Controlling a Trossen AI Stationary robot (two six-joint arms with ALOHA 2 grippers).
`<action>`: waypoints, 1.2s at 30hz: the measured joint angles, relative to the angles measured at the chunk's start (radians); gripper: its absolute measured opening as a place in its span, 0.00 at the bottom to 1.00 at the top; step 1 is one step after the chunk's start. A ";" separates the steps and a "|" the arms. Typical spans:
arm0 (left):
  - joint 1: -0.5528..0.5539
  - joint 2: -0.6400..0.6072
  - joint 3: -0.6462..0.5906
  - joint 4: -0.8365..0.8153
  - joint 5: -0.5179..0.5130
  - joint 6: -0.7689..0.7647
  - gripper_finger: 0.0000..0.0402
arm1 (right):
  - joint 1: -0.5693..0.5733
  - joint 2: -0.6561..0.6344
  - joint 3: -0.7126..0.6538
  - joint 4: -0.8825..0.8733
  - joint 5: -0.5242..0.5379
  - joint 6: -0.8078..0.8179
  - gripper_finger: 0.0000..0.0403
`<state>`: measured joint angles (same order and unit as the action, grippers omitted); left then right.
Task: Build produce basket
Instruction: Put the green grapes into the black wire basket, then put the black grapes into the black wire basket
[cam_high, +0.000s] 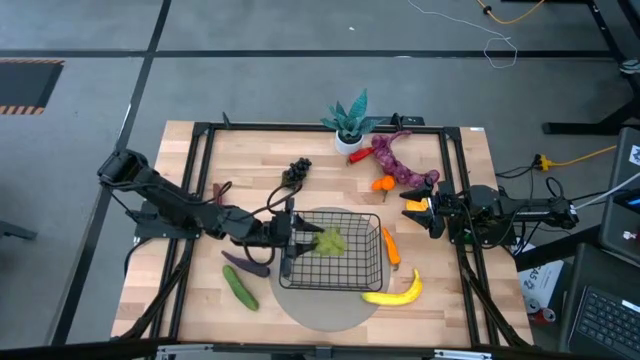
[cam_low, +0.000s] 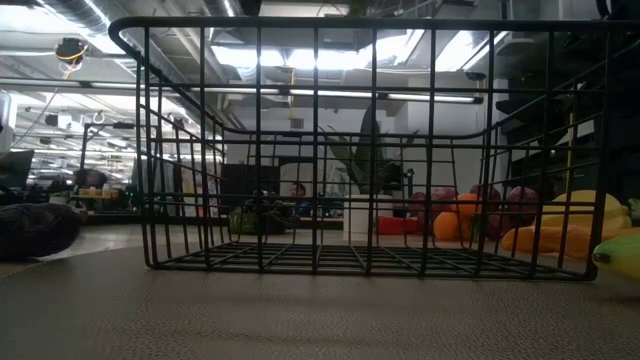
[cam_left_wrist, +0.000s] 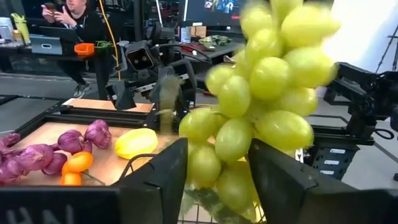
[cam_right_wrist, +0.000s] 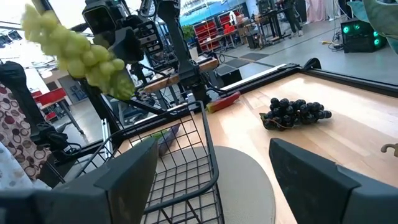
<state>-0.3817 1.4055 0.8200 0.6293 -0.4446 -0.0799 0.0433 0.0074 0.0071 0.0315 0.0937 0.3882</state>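
The basket (cam_high: 335, 250) sat on a round disc (cam_high: 322, 305) at the table's (cam_high: 200, 305) centre. From the basket, the grapes (cam_high: 296, 171) lay at eleven o'clock, the potted plant (cam_high: 349, 122) at twelve, the lumpy string (cam_high: 400, 162) at one, the carrot (cam_high: 391, 246) at three just outside the wall, the banana (cam_high: 396, 292) at five, and the eggplant (cam_high: 245, 264) and cucumber (cam_high: 239, 287) at eight.
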 joint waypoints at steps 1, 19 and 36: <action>0.000 0.000 0.000 0.001 -0.009 0.000 0.44 | 0.000 0.000 0.000 0.000 0.000 0.000 0.77; 0.031 0.000 0.000 0.000 -0.053 -0.034 0.51 | 0.000 0.000 0.000 0.000 0.000 -0.003 0.77; 0.203 0.000 0.001 -0.091 -0.678 -0.052 0.49 | 0.000 0.000 0.000 0.000 0.000 -0.002 0.77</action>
<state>-0.1786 1.4055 0.8211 0.5382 -1.1231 -0.1317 0.0433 0.0074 0.0071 0.0312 0.0933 0.3862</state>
